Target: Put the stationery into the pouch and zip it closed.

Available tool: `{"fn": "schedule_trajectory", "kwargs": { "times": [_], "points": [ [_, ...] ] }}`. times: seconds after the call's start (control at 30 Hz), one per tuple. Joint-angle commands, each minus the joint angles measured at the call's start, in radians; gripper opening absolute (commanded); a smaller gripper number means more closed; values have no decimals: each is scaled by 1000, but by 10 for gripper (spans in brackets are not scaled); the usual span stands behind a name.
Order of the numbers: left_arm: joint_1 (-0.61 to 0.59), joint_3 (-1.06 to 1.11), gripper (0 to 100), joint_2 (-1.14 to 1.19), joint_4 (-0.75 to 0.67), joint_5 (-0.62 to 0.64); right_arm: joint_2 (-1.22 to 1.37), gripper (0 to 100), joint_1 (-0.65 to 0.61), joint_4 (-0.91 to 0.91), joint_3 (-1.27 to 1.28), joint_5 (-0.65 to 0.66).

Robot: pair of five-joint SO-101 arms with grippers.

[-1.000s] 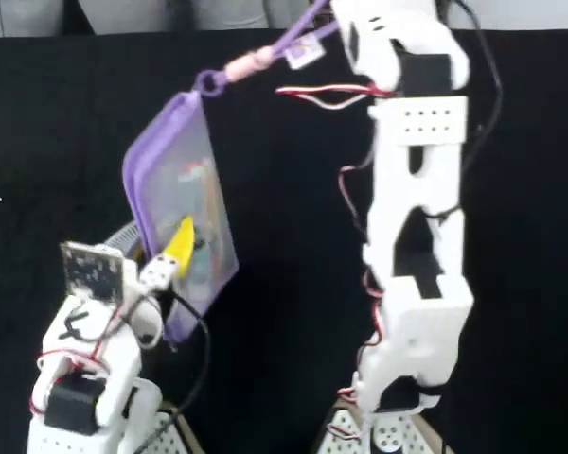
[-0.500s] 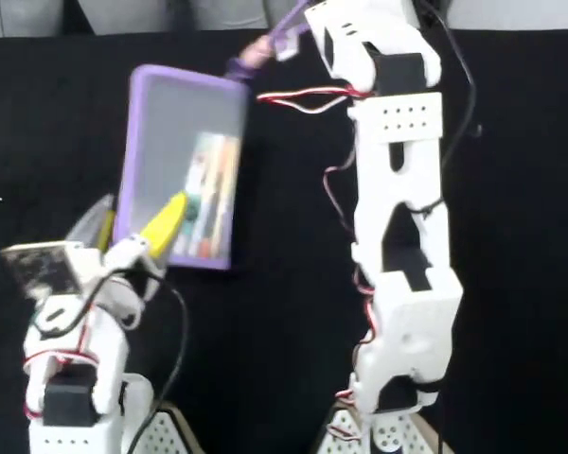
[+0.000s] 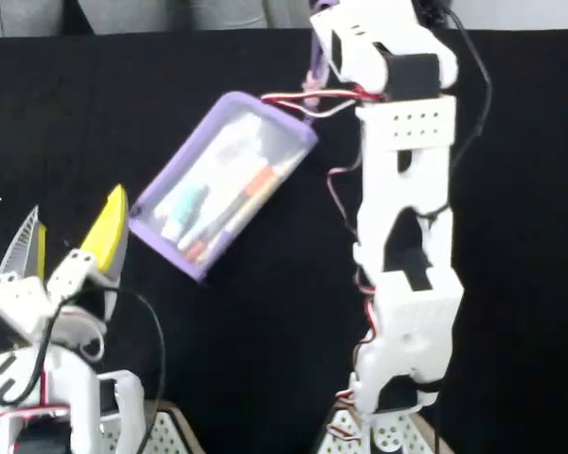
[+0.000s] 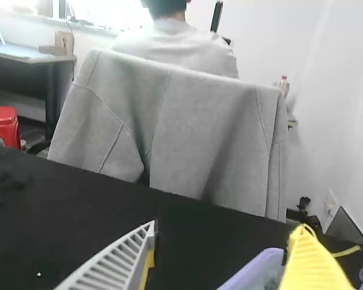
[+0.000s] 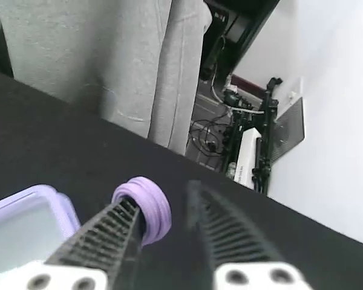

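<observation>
left arm (image 3: 47, 312) reared up, jaws wide, empty; right arm (image 3: 407, 189) stretched forward, jaws parted around pouch (image 3: 222, 180) pull (image 5: 144, 208).

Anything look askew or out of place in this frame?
The pouch is skewed, diagonal between the arms, pens visible inside, its purple pull by the right gripper. The left gripper stands open, clear of it. Nothing looks spilled or damaged.

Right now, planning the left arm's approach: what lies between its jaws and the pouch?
Nothing: in the high view, only bare black table separates the left gripper from the pouch.
</observation>
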Motion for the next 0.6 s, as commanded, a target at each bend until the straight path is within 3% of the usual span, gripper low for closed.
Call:
{"fn": "schedule_trajectory", "kwargs": {
  "times": [0.0,0.17,0.27,0.57],
  "points": [
    [-8,-177,335,6,184,8,-16,286,-52,157,-182,-2],
    [-12,-254,335,6,328,8,-22,423,-124,336,-334,123],
    [-18,-252,335,6,365,2,-22,418,-169,511,-455,242],
    [-18,-188,335,6,376,-2,-36,387,-71,503,-348,361]
  ]
}}
